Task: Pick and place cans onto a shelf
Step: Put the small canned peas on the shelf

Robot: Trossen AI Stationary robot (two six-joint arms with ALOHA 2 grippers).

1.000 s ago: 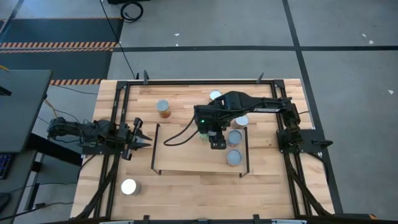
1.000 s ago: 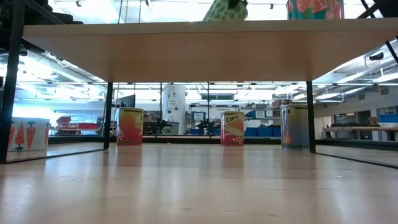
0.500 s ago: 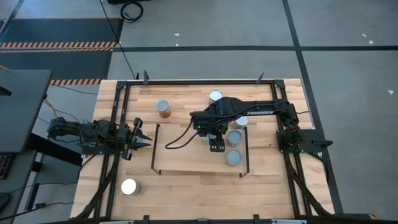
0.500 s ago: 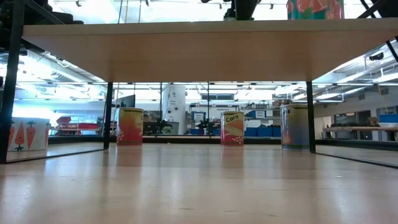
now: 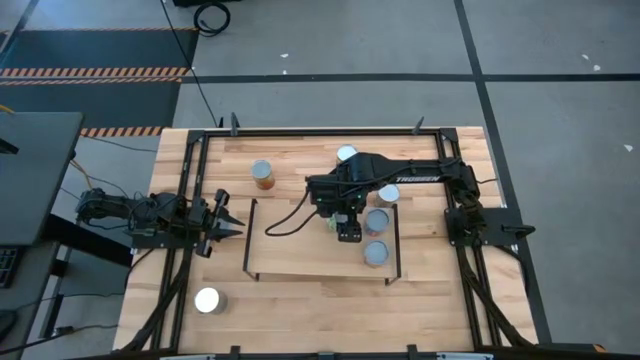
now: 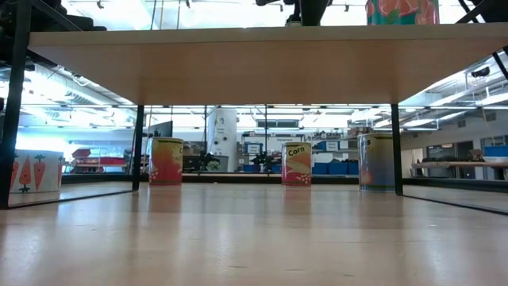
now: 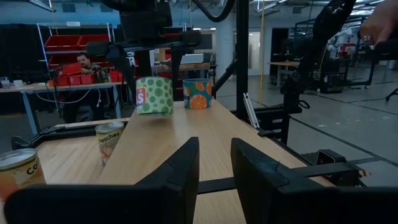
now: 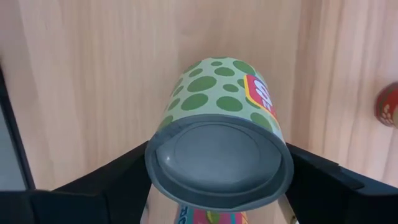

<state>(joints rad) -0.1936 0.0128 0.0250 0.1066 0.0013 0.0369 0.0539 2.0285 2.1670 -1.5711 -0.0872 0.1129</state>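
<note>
My right gripper [image 5: 348, 228] is over the middle of the shelf [image 5: 300, 250], opening around a green polka-dot can [image 8: 217, 93], which also shows in the left wrist view [image 7: 154, 94]. Two cans [image 5: 378, 220] [image 5: 377, 253] stand on the shelf's right end. Other cans stand on the table: one [image 5: 262, 173] at the far left, two [image 5: 347, 154] [image 5: 388, 193] behind the shelf, and one [image 5: 208, 300] at the near left. My left gripper [image 5: 228, 216] waits open at the shelf's left end. My right gripper is letting go of the green can's round side [image 8: 163, 127] just under its lid, one finger on each side. The fingers [image 8: 124, 171] come from above, pointing down. The can is upright, lid up. I cannot tell whether its bottom [image 7: 154, 112] touches the shelf or is just clear.
The shelf's thin black end frames [image 5: 248, 240] [image 5: 397, 245] stand at its short ends. Black rails [image 5: 320, 131] frame the tabletop. In the low view several cans [image 6: 166, 161] [image 6: 298, 164] [image 6: 376, 161] stand beyond the shelf board [image 6: 254, 63]. A person sits in the room behind [image 7: 84, 62].
My right gripper has gone down toward the shelf with the green can. The can showed above the shelf's front edge in the low view a second ago and is now hidden behind that edge. The arm has stretched out lower over the table.
</note>
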